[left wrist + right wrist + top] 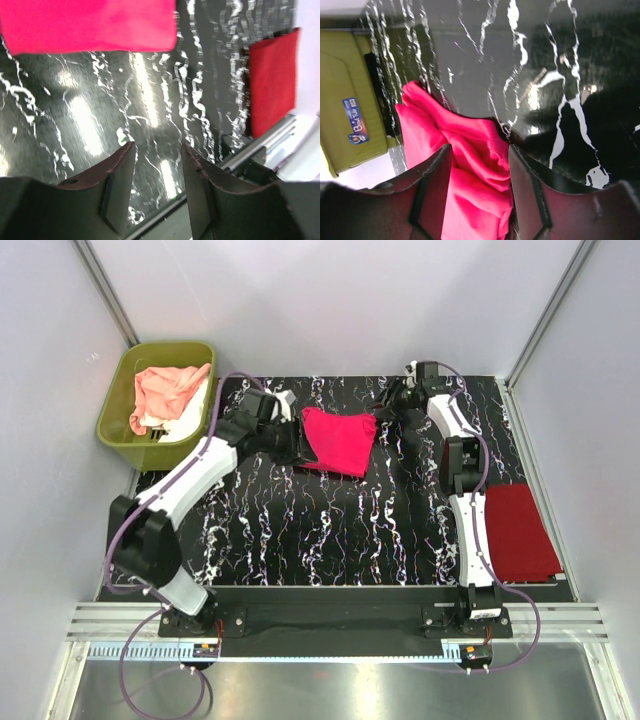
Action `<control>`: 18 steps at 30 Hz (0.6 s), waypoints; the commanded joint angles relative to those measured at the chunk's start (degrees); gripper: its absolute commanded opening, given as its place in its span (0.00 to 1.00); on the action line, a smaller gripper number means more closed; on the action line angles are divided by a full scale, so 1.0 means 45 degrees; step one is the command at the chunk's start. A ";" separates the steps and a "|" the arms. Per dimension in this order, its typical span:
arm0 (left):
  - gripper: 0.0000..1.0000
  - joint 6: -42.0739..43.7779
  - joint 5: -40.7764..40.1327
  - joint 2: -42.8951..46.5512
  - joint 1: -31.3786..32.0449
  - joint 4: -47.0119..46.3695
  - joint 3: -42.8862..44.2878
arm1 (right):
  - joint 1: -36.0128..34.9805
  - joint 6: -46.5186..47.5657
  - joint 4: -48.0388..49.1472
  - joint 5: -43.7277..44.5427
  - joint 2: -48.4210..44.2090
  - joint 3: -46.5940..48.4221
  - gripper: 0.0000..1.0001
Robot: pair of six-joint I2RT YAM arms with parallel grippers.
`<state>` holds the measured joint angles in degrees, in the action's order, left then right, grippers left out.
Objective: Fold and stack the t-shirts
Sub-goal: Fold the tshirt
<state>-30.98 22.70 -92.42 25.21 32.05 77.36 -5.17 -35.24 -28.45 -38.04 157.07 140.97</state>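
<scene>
Shirt (338, 440): hot pink | ahead of left fingers (117, 185) | beneath right fingers (432, 192)

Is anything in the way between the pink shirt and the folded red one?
Nothing loose lies on the table between pink shirt and red shirt; only the right arm stretches across that gap.

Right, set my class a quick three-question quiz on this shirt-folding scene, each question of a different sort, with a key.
1. True or false: the dark red t-shirt lies folded at the right side of the table.
2. Which shirt lies between the left gripper and the right gripper? A. white B. hot pink C. peach-pink
3. Fill in: the peach-pink t-shirt and the white t-shirt sit in the olive-green ____.
Key: 1 true; 2 B; 3 tub.
</scene>
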 commanded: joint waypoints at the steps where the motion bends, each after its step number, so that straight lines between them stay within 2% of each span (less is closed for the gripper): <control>1: 0.47 -0.0068 0.0249 0.1376 -0.0036 0.0316 -0.0355 | -0.0238 0.0156 0.0208 -0.0081 -0.0295 -0.0211 0.55; 4: 0.47 -0.0185 0.0132 0.2137 -0.0036 0.0591 -0.0454 | -0.0238 0.0351 0.0228 0.0016 -0.0764 -0.1070 0.52; 8: 0.47 -0.0147 -0.0142 0.2179 -0.0056 0.1274 0.0209 | -0.0238 0.0488 0.0131 -0.0081 -0.1213 -0.1949 0.45; 11: 0.47 -0.0068 -0.0278 0.1926 -0.0056 0.1821 0.1029 | -0.0238 0.0645 0.0441 -0.0081 -0.1779 -0.3390 0.28; 12: 0.46 -0.0030 -0.0278 0.1848 -0.0056 0.1938 0.1244 | -0.0238 0.0703 0.0520 -0.0255 -0.1993 -0.3609 0.16; 16: 0.45 0.0224 -0.0610 0.1458 -0.0056 0.2640 0.2240 | -0.0238 0.1016 0.0480 -0.0102 -0.2891 -0.5052 0.00; 18: 0.44 0.0341 -0.0649 0.1339 -0.0075 0.2934 0.2690 | -0.0277 0.1209 0.0638 0.0228 -0.4022 -0.6691 0.00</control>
<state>-31.16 21.17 -85.80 25.17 43.09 85.25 -5.63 -32.88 -24.29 -39.53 146.32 116.95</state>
